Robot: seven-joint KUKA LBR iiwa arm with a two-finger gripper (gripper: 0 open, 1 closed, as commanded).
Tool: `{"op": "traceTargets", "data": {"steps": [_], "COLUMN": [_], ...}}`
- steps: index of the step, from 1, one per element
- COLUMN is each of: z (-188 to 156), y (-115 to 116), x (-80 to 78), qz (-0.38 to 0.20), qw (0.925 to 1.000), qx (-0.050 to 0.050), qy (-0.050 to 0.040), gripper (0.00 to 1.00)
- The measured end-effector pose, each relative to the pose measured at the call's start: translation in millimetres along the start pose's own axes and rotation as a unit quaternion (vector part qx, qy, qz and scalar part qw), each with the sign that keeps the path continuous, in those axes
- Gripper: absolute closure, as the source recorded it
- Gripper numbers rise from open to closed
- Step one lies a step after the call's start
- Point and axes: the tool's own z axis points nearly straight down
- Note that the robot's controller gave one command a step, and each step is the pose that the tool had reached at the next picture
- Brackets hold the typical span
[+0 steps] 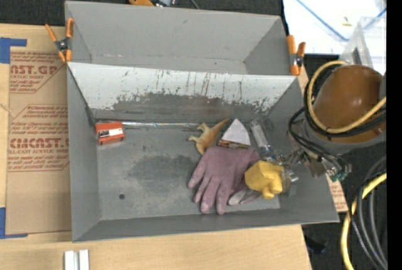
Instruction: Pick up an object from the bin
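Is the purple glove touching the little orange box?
No, the glove lies by a yellow lump, while the box sits apart at the left.

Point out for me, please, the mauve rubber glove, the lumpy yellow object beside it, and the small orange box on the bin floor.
mauve rubber glove [220, 171]: camera view, on the palm.
lumpy yellow object [262, 176]: camera view, on its middle.
small orange box [109, 132]: camera view, on its upper face.

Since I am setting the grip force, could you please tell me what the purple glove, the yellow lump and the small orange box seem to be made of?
The purple glove looks like matte fabric or rubber: it lies limp. The yellow lump seems foam or soft plastic, dull and rounded. The orange box may be printed cardboard: crisp edges, pale label.
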Motion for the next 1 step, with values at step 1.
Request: {"op": "traceTargets", "data": {"steps": [1], "z": [-21.3], "y": [0.3], "x": [-0.5], "qz": [0.000], "qw": [1.0000], "qx": [0.000], "qy": [-0.0005], "gripper": [1.00]}}
